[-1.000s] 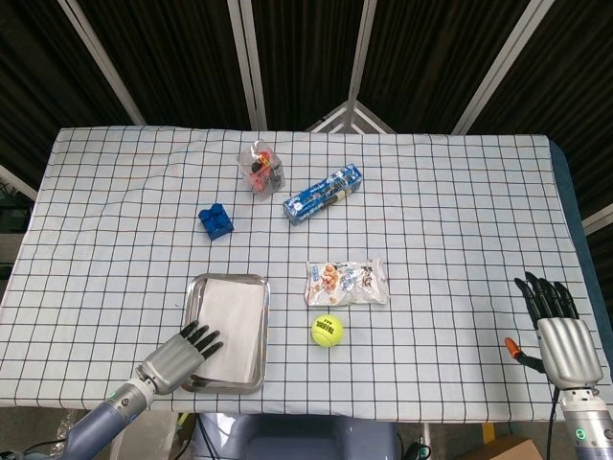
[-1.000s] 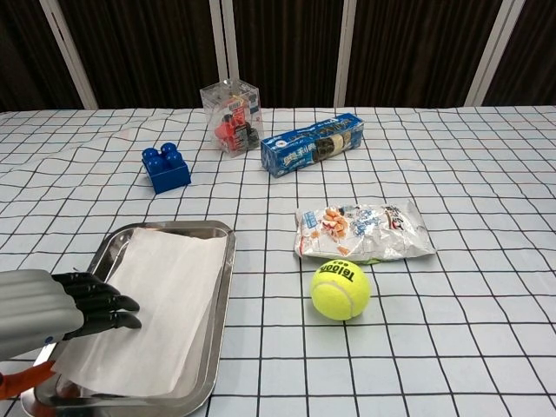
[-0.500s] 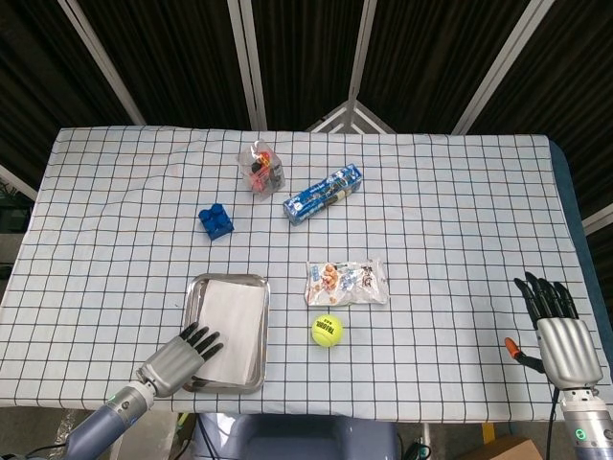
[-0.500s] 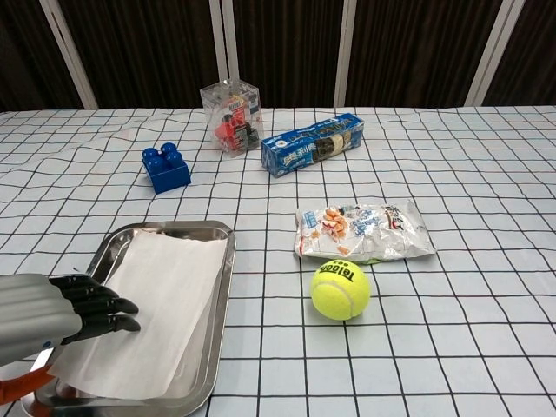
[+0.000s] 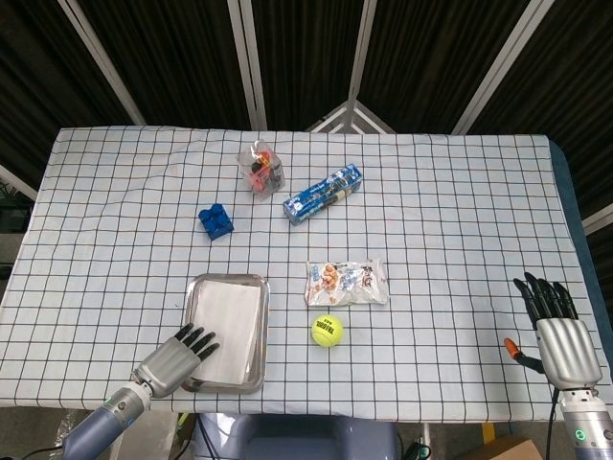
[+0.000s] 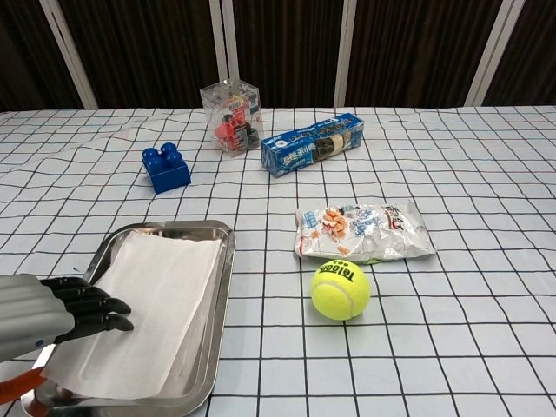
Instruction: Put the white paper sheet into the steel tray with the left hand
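While the left robot hand (image 6: 52,311) is resting fingertips on its left part, the white paper sheet (image 6: 148,308) is lying in the steel tray (image 6: 217,347). Thin and floppy, it is probably best pinched there.

Checkered cloth (image 5: 460,211) covering counter (image 5: 563,192). Resting on cloth: steel tray (image 5: 259,335), blue brick (image 5: 215,221), clear box (image 5: 261,166), blue packet (image 5: 323,193), snack bag (image 5: 347,282), tennis ball (image 5: 327,331).
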{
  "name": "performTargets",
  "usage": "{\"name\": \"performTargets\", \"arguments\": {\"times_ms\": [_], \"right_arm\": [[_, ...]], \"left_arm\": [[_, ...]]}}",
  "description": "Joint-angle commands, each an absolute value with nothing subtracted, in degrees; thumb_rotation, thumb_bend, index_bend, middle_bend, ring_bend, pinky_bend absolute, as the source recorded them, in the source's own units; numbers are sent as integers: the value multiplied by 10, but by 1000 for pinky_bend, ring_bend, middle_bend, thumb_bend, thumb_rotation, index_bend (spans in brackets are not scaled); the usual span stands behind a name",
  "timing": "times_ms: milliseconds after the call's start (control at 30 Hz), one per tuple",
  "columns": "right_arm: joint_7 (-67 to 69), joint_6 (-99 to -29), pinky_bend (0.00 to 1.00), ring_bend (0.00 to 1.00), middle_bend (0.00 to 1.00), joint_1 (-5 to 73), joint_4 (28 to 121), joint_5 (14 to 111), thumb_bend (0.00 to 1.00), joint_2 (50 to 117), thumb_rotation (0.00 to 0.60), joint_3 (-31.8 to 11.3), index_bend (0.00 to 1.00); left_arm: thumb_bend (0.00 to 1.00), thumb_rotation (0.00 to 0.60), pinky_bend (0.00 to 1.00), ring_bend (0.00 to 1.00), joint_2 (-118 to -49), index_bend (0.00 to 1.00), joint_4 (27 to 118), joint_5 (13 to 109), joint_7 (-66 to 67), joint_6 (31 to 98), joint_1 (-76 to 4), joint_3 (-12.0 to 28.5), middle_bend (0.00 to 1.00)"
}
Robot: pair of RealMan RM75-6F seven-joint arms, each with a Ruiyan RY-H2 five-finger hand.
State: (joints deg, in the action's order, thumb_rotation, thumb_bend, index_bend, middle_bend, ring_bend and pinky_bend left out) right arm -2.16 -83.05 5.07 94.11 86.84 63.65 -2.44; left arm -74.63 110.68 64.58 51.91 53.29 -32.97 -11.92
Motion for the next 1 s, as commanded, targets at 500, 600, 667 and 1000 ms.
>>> {"name": "performTargets", "arguments": {"times_ms": [500,600,667,1000], "right_arm": [[-18,-831,0,0,0,51,939,870,314,637,600,-24,0],[-19,-831,0,0,0,50,940,870,314,637,600,-24,0],[-19,-831,0,0,0,50,940,870,313,637,600,-24,0],[-34,-844,0,0,0,51,930,888,313,641,600,-23,0]], "left_arm": [[404,600,0,0,-684,0,1163,772,436,643,-287,-117,0],[305,600,0,0,-669,0,1163,806,406,676,-268,-121,0],[231,600,0,0,-664,0,1154,835,378,709,-250,-121,0],[69,600,0,0,-689,0,1000,970,244,927,-139,-110,0]]}}
